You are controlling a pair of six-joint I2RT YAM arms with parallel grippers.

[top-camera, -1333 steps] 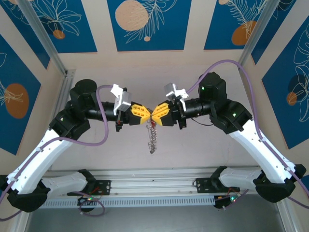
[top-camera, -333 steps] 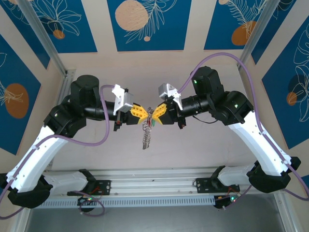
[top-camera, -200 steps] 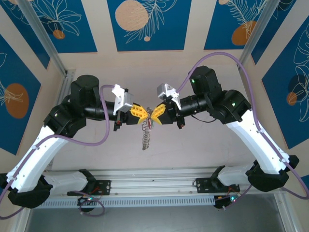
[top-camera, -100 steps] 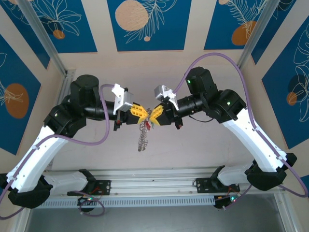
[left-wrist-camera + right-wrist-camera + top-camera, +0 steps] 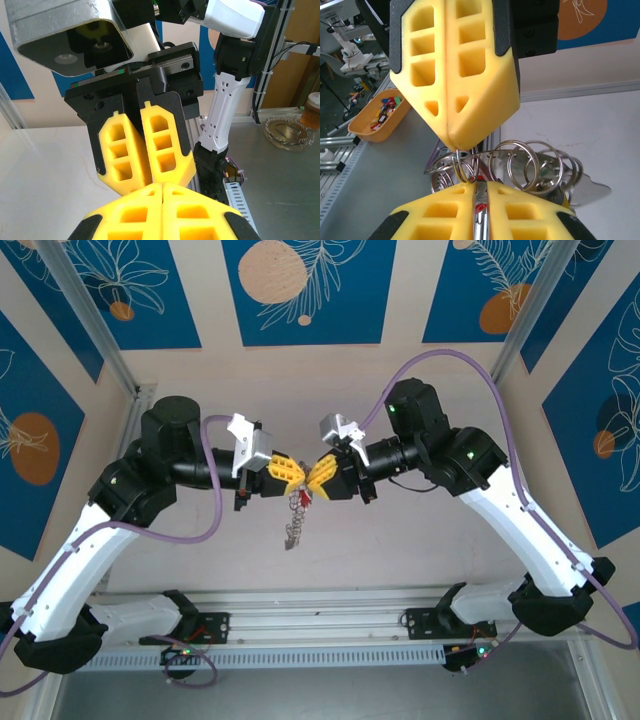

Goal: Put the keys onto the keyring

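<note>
Clamped in the left gripper (image 5: 454, 142), fingers pressed together: one ring of the keyring (image 5: 520, 165). Met tip to tip by the right gripper (image 5: 479, 192), closed on the silvery blade of the key (image 5: 479, 202), with a red fleck between the pads. Hanging below both tips, in mid-air over the bench (image 5: 420, 550): chain and remaining rings.

Both the left gripper (image 5: 456, 146) and the right gripper (image 5: 476, 184) have matt yellow plastic fingers (image 5: 470, 75), moulded with hollow cells. The keyring (image 5: 530, 167) is smooth, glossy bare metal, and the key (image 5: 303, 497) has a red plastic head. The table (image 5: 600, 130) looks pale, smooth and matt; the tray (image 5: 370, 127) is orange plastic.
</note>
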